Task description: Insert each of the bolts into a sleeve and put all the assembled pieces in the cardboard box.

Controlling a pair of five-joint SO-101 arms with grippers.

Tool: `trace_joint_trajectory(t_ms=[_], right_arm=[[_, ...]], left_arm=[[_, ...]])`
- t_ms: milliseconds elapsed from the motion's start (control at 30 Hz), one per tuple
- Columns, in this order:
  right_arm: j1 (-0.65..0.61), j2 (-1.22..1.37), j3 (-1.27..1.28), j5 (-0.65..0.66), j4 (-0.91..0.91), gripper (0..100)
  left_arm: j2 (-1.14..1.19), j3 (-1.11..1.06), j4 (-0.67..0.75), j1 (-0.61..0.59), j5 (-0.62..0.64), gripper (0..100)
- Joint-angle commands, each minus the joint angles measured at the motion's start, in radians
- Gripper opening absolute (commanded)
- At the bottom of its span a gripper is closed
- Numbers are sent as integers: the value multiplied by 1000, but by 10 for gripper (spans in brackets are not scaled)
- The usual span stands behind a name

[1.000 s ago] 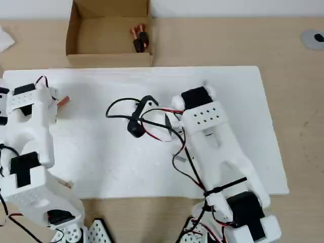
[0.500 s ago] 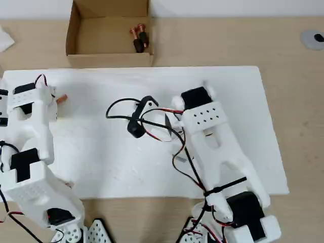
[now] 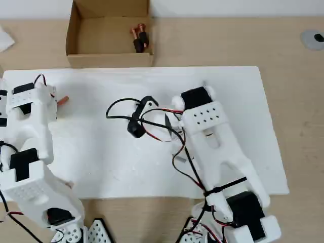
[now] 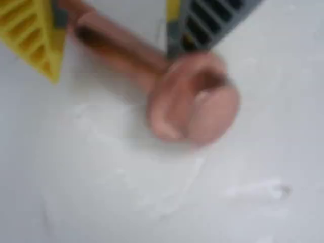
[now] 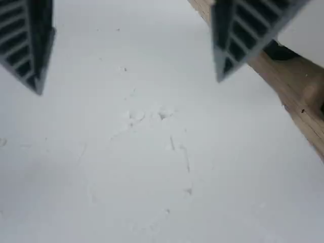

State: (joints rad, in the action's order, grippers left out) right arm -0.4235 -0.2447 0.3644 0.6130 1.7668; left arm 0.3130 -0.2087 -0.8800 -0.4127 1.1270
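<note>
Over the board (image 3: 101, 152), left tool (image 4: 111, 61) is open over one bolt (image 4: 192, 101); right tool (image 5: 129, 82) gapes empty.

There are 1 cardboard box (image 3: 109, 59), 1 white board (image 3: 238, 101) and 1 bolt (image 3: 62, 100) outside it.

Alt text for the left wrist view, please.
A copper-coloured bolt lies beneath the open left hand, between the yellow finger and the grey finger. Its round head sits low, near the white board.
</note>
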Motion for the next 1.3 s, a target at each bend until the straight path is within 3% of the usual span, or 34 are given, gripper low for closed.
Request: trace_joint_trajectory(t_ms=[0, 100, 300, 533, 867, 1067, 1267], right_arm=[[-10, -45, -2, -12, 14, 254], [-10, -47, -2, -12, 12, 254], [-10, -42, 1, -21, -2, 254], [-10, -39, 2, -57, -37, 254], [-10, -39, 4, -61, -31, 254], [-10, -39, 4, -61, -34, 254], [-10, -41, 4, -57, -31, 254]], left_arm=[[65, 69, -32, -38, -15, 146], [110, 133, -95, -38, -20, 133], [156, 239, -163, -34, -196, 0], [153, 358, -308, -23, -318, 3], [154, 624, -605, 29, -658, 3], [163, 600, -624, 25, -756, 18], [165, 480, -566, 23, -760, 138]])
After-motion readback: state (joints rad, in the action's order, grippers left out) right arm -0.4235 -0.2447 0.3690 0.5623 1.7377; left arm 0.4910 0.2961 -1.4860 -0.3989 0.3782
